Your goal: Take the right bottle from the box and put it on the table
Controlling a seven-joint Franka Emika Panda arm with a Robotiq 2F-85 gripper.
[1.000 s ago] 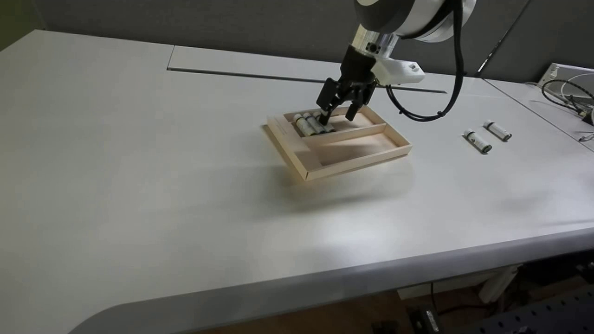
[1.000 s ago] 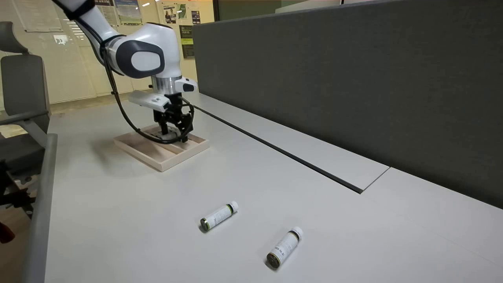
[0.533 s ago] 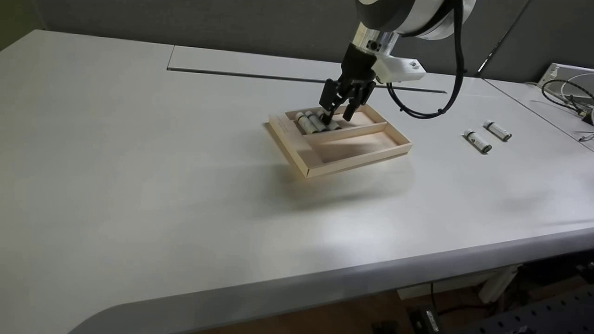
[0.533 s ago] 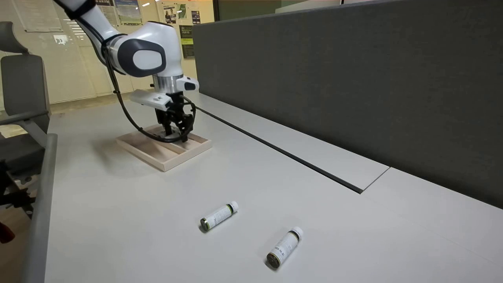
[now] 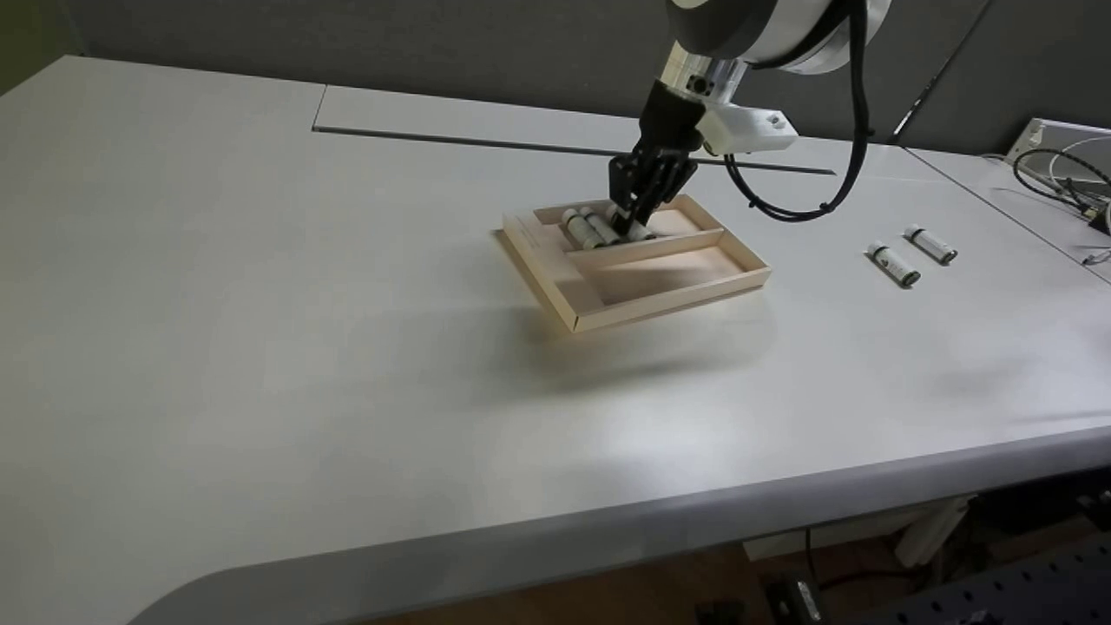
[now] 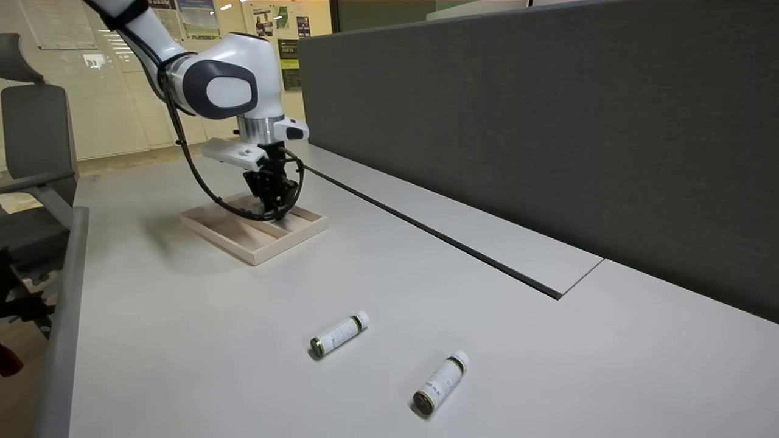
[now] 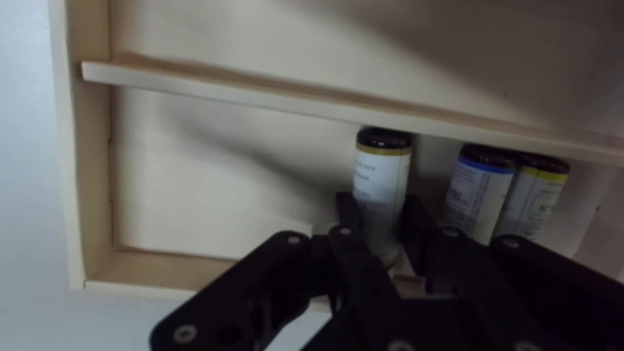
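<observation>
Wrist view: claw [image 7: 380,207] around bottle [image 7: 381,171]

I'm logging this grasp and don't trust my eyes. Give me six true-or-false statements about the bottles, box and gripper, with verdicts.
1. Two white-capped bottles lie on their sides on the table. True.
2. The gripper is closed about the gold-banded bottle. True.
3. The gold-banded bottle lies on the bare table. False: it is inside the wooden box.
4. The blue-banded bottle lies beside the yellow-banded bottle. True.
5. The wooden box is one undivided space. False: a divider splits it.
6. Five bottles are inside the wooden box. False: three are.
</observation>
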